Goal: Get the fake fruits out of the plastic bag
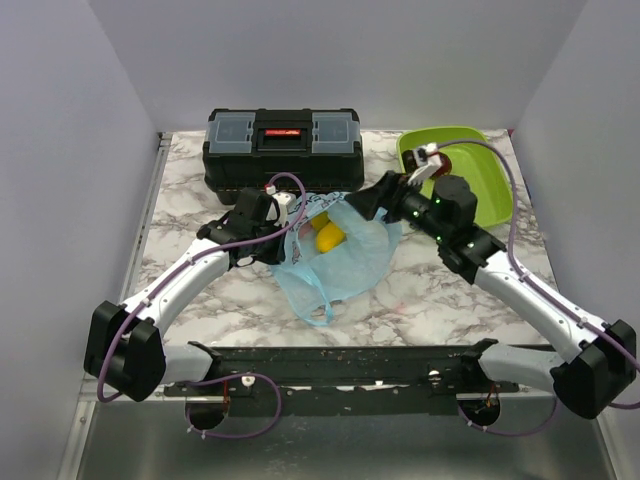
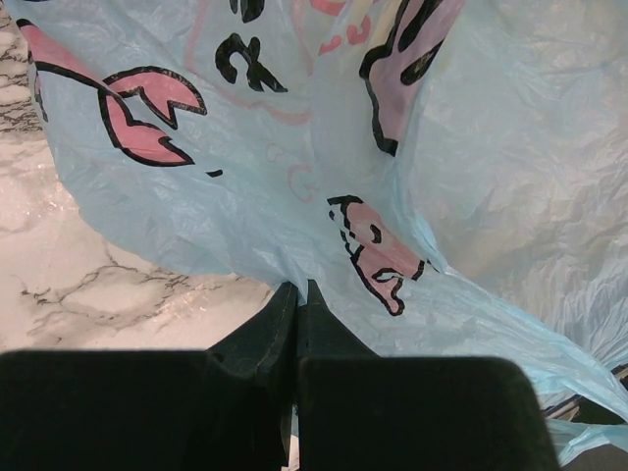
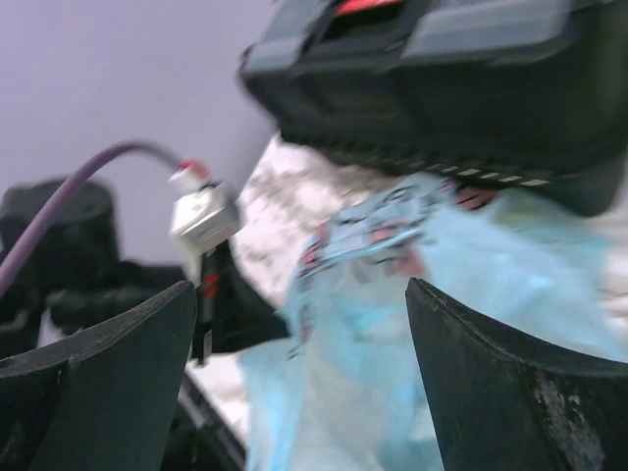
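The light-blue plastic bag (image 1: 340, 265) lies crumpled mid-table with its mouth toward the toolbox. Two yellow fake fruits show inside the mouth. A dark red fruit (image 1: 447, 164) sits in the green tray, partly hidden by the right wrist. My left gripper (image 1: 291, 222) is at the bag's left rim. In the left wrist view its fingers (image 2: 299, 290) are pressed together on the printed film of the bag (image 2: 324, 147). My right gripper (image 1: 366, 204) hovers at the bag's upper right, and its jaws (image 3: 299, 287) stand wide apart over the bag (image 3: 392, 343) with nothing between them.
A black toolbox (image 1: 283, 148) stands right behind the bag and fills the top of the right wrist view (image 3: 442, 59). The lime-green tray (image 1: 482, 182) is at the back right. The marble table (image 1: 440, 300) ends at a rail along its left side.
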